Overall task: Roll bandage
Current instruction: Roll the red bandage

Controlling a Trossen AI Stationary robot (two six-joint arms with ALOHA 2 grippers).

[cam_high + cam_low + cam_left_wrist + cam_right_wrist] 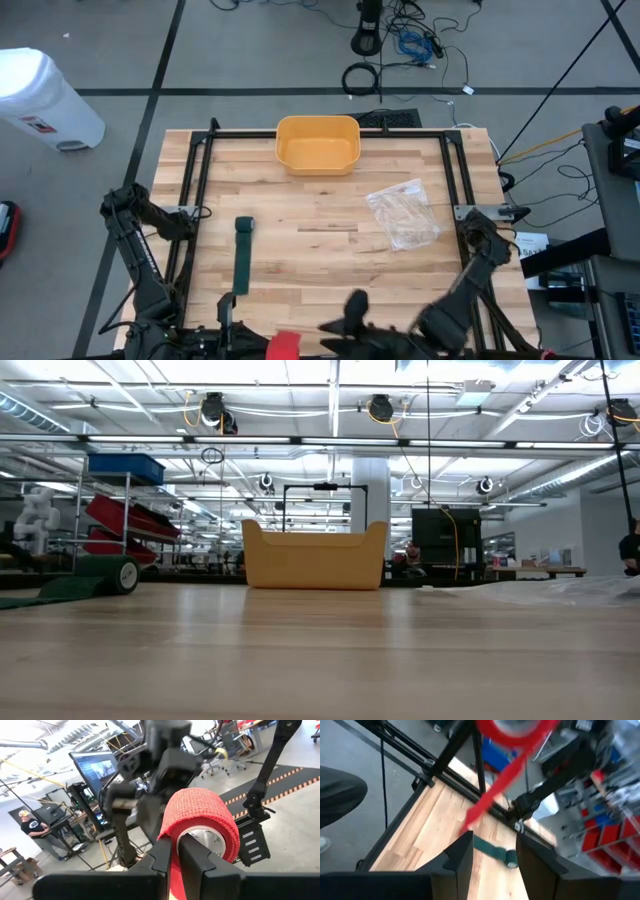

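Right now the action's off the front edge of the table (330, 240), not on it. Left gripper (172, 857) is clamped shut on the red roll (202, 827), fingers pinching thru the core & wall, roll held up in the air just past the front edge, near the middle. In the high view only a scrap of red shows there (284, 346). A loose red tail (492, 795) runs off the roll, slanting down toward the right gripper (492, 855), whose jaws stand apart w/ nothing in them; the tail's free end hangs just ahead of the gap, not between the fingers as far as I can see. So the key relation: roll sits above & beyond the right gripper, tail's long axis runs on a diagonal from roll down to that gap, and the right arm is the nearer one to the loose end. My guess is the next move needs the right gripper to catch that end, or guide it, while the left holds the core steady; rolling looks barely started, since lots of tail hangs free. Elsewhere: a green bandage (243, 255), partly unrolled, lies lengthwise front-to-back near the table's left side, untouched. A yellow bin (317, 143) sits mid back edge, a clear bag (403, 213) toward the right side.
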